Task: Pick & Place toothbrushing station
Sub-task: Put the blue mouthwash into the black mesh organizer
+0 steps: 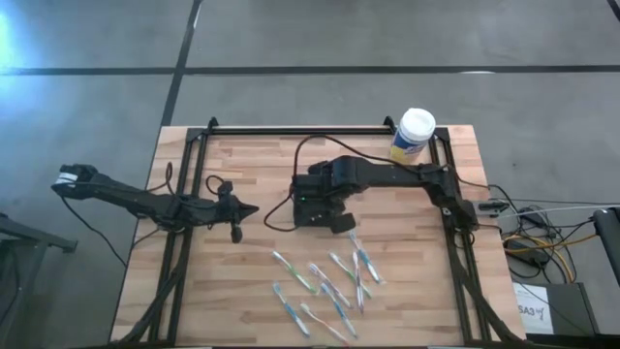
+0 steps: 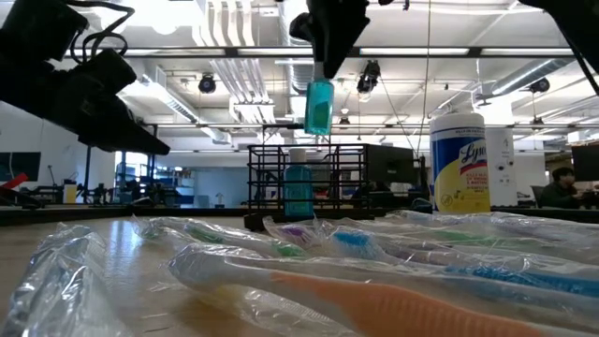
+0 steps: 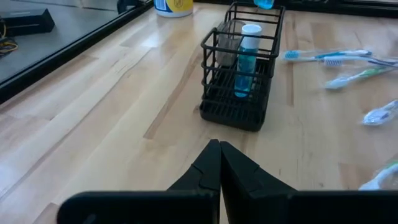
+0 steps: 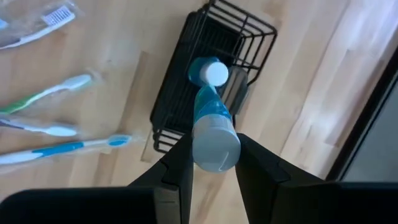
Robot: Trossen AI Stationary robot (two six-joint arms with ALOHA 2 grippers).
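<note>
Basket (image 3: 239, 93) of black wire, low-walled, holds one blue tube (image 3: 246, 62).

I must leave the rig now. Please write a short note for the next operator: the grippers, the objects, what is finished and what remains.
Right gripper: shut on a blue tube, held above the black wire basket.
Left gripper: shut, empty, waiting over the table's left part, facing the basket.
Done: one blue tube with a white cap already stands upright in the basket.
Left: lower the held tube into the basket and release. Wrapped toothbrushes still lie on the table's front. Yellow canister stands at the back right.
</note>
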